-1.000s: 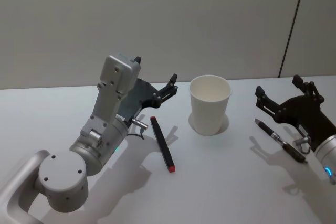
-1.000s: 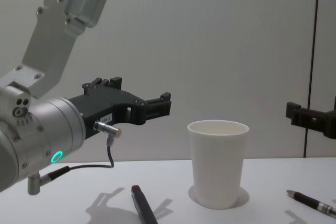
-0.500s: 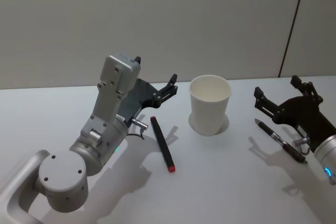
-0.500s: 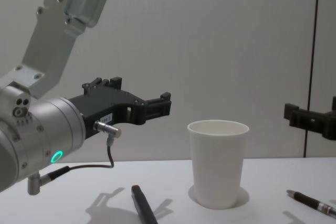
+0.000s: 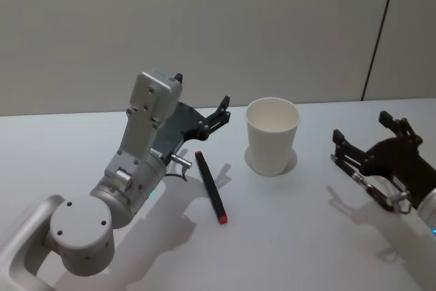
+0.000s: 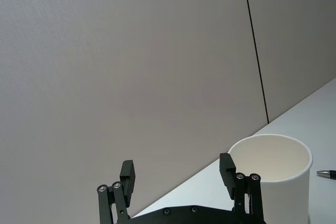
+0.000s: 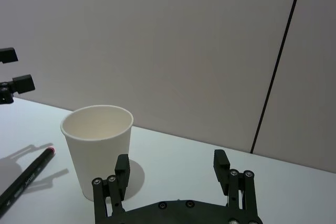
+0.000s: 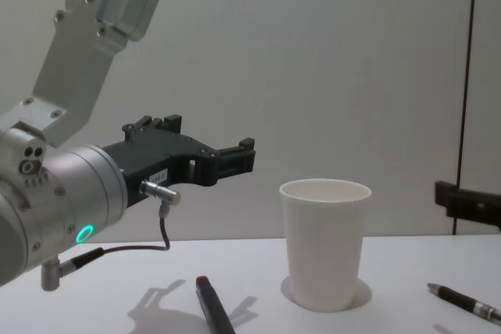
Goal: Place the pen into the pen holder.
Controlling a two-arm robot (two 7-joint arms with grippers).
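Right hand (image 5: 362, 128), fingers spread and empty, hovers over the dark pen (image 5: 360, 182) at four o'clock of the pen holder (image 5: 272, 134); left hand (image 5: 201, 92), likewise spread, at nine.

The left arm (image 5: 126, 185) is silver-grey, with round joint housings (image 5: 80, 232), a boxy link (image 5: 151, 100), a teal ring light (image 8: 84, 233) and a thin black cable (image 8: 162, 228). The left gripper (image 6: 177, 166) and right gripper (image 7: 171, 159) are matte black, each with 2 slim fingers (image 6: 127, 171) and silver screws (image 6: 240, 176).
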